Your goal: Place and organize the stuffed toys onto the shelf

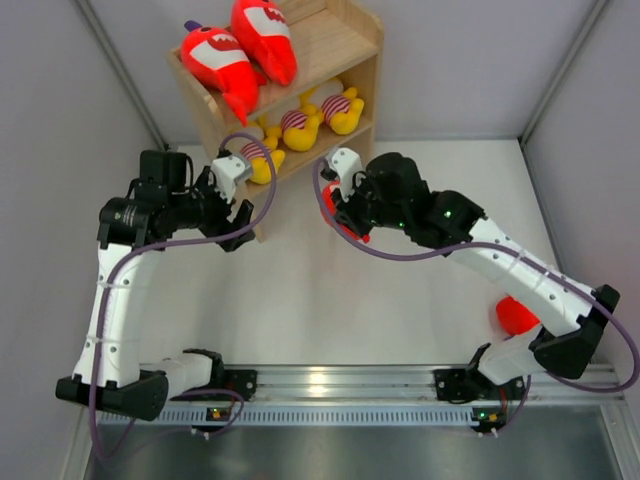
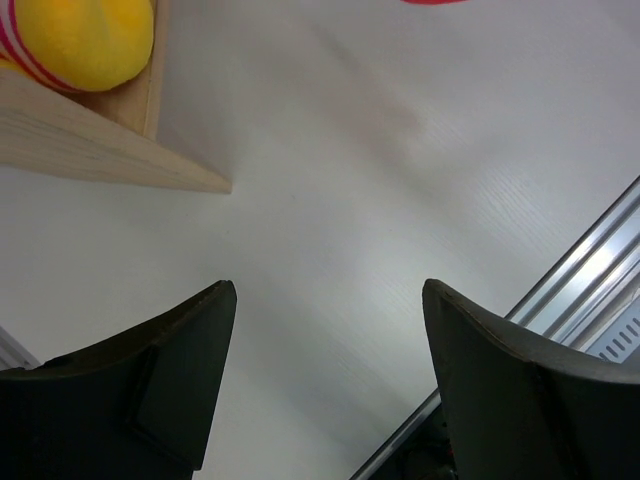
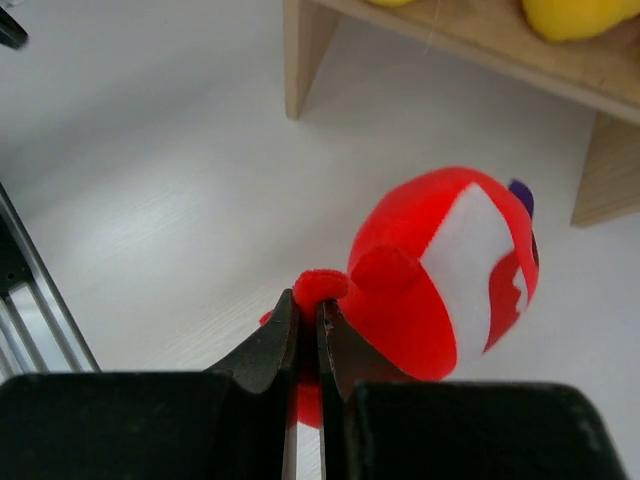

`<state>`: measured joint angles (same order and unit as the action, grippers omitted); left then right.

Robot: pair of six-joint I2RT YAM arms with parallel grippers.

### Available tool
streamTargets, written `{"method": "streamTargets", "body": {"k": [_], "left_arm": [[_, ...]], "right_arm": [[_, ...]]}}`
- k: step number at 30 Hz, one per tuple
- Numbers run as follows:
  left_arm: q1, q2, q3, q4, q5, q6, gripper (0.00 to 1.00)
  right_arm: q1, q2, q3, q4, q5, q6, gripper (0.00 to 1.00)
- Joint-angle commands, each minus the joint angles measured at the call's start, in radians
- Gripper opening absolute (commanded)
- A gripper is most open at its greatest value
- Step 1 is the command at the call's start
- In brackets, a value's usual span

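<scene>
Right pincer (image 3: 307, 305) clamps a shark (image 3: 450, 270); my left pincer (image 2: 328, 300) gapes empty. Shelf (image 1: 340, 40) holds two sharks (image 1: 240, 50), three yellow plushes (image 1: 300, 122); one more shark (image 1: 515, 315) waits.

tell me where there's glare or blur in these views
top external: even light, a glare spot on the metal rail; left wrist: left end effector dark and soft, rail glinting; right wrist: red shark plush in focus, right end effector underexposed.
</scene>
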<state>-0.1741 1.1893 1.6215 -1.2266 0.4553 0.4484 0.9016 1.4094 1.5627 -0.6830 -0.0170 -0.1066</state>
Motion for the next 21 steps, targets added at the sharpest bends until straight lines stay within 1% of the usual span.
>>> {"method": "streamTargets", "body": {"k": [1,2,3,5,6,7,8,12,15,16,21], "left_arm": [[-0.005,0.003,0.066,0.021,0.126,0.038,0.82],[-0.005,0.003,0.072,0.021,0.146,0.055,0.83],[-0.004,0.006,0.086,0.022,0.164,0.081,0.86],[-0.004,0.015,0.1,0.022,0.201,0.102,0.92],[-0.005,0.021,0.106,0.022,0.213,0.133,0.99],[-0.005,0.023,0.104,0.021,0.241,0.153,0.99],[-0.004,0.026,0.106,0.022,0.255,0.174,0.98],[-0.005,0.042,0.12,0.021,0.33,0.304,0.99],[-0.005,0.049,0.133,0.022,0.381,0.39,0.99],[-0.004,0.052,0.146,0.021,0.391,0.4,0.99],[-0.005,0.081,0.161,0.019,0.473,0.496,0.99]], "right_arm": [[-0.026,0.0,0.147,-0.039,-0.139,-0.162,0.0],[-0.027,0.023,0.178,-0.053,-0.162,-0.197,0.0],[-0.027,0.036,0.239,-0.076,-0.179,-0.212,0.0],[-0.03,0.063,0.302,-0.102,-0.231,-0.258,0.0],[-0.029,0.071,0.362,-0.136,-0.253,-0.272,0.0],[-0.03,0.08,0.39,-0.15,-0.276,-0.29,0.0],[-0.032,0.094,0.414,-0.162,-0.332,-0.326,0.0],[-0.032,0.131,0.526,-0.222,-0.46,-0.392,0.0],[-0.032,0.187,0.614,-0.298,-0.549,-0.444,0.0],[-0.032,0.192,0.629,-0.305,-0.592,-0.453,0.0],[-0.017,0.221,0.695,-0.345,-0.664,-0.518,0.0]]}}
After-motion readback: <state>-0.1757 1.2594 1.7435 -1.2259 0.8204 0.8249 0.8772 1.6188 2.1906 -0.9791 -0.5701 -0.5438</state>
